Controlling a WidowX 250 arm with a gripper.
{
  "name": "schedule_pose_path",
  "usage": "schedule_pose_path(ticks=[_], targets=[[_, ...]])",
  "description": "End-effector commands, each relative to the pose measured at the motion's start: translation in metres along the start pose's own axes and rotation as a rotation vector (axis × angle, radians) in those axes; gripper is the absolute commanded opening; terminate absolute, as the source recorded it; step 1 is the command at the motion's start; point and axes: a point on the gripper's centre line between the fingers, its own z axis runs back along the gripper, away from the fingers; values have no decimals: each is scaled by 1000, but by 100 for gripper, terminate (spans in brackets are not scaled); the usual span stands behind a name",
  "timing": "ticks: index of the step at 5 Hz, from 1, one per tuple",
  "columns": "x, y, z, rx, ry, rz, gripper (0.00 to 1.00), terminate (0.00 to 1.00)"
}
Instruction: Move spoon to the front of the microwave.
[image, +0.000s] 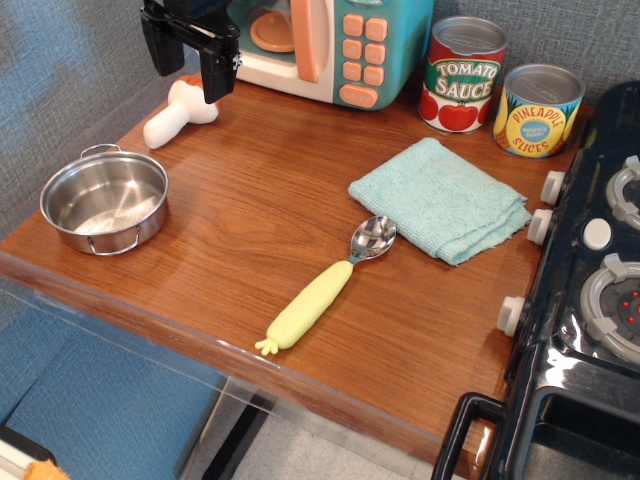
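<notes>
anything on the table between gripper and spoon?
No. In the observation.image view, only bare wood lies between the gripper and the spoon. The teal cloth sits off to the side, by the spoon's bowl.

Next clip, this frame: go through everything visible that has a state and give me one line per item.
gripper: open, empty, hanging in front of the microwave
spoon: flat on the table, bowl touching the cloth
microwave: door shut
pot: upright, empty
cloth: folded
tomato sauce can: upright
pineapple can: upright

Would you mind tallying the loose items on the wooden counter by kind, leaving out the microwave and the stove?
Cans: 2, tomato sauce can and pineapple slices can
Spoon: 1
Pot: 1
Cloth: 1
Mushroom toy: 1
Total: 6
</notes>
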Motion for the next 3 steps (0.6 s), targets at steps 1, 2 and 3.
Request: schedule_pose_path(ticks=[1,2,3], targets=[[0,0,0,0,0,0,100,0],[-22,-36,14,-15,-22,-35,100,0],[-47,-76,27,-60,-36,-101,100,0]])
